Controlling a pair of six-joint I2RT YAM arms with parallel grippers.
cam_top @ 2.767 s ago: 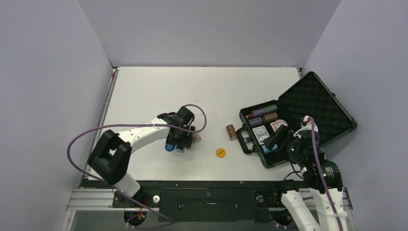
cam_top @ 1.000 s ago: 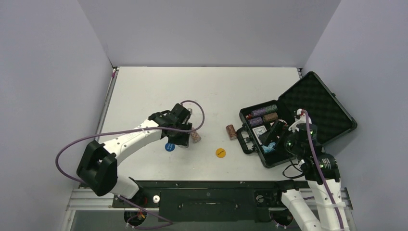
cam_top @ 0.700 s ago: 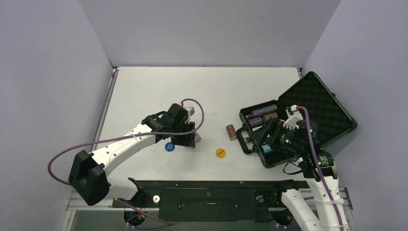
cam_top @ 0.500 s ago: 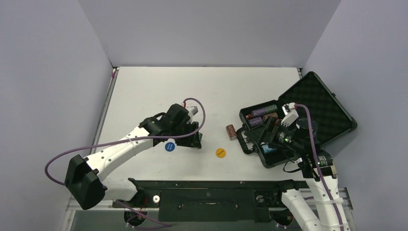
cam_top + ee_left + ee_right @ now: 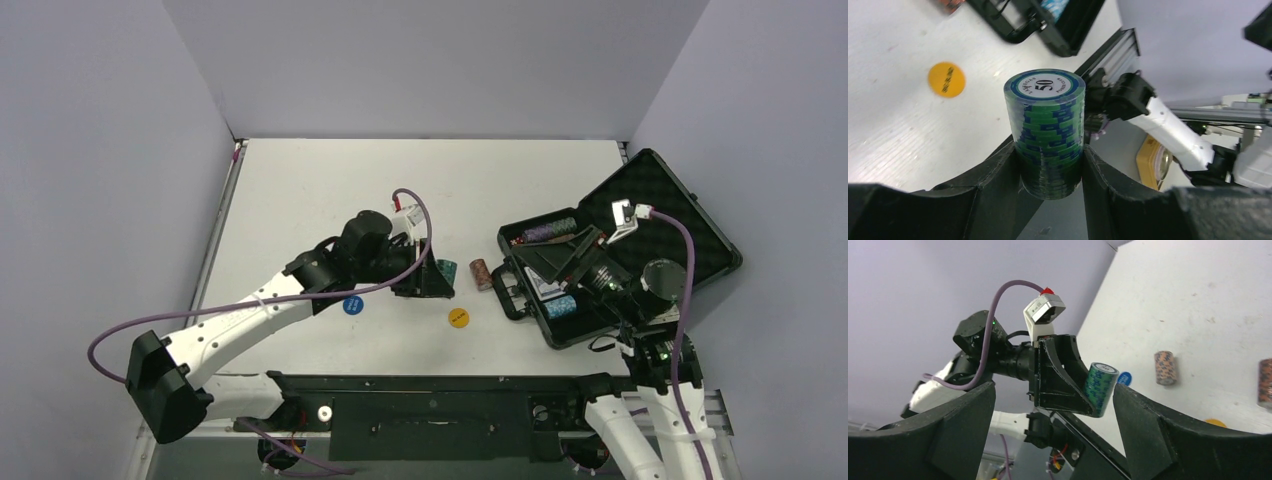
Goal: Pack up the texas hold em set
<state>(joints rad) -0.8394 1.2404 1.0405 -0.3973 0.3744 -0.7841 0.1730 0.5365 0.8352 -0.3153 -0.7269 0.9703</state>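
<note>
Chip stack (image 5: 449, 272) lifted, moved toward case (image 5: 700, 242)

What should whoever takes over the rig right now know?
Left gripper shut on green chip stack, held in the air.
Right gripper open, empty, above the open case.
Packed: chip stacks, card deck.
Loose on the table: brown stack, speckled stack, blue disc, yellow disc.
To do: pack the green stack and the loose pieces, then shut the case.

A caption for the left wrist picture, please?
Left gripper holds a green-and-blue chip stack above the table, yellow disc lying nearby.
</note>
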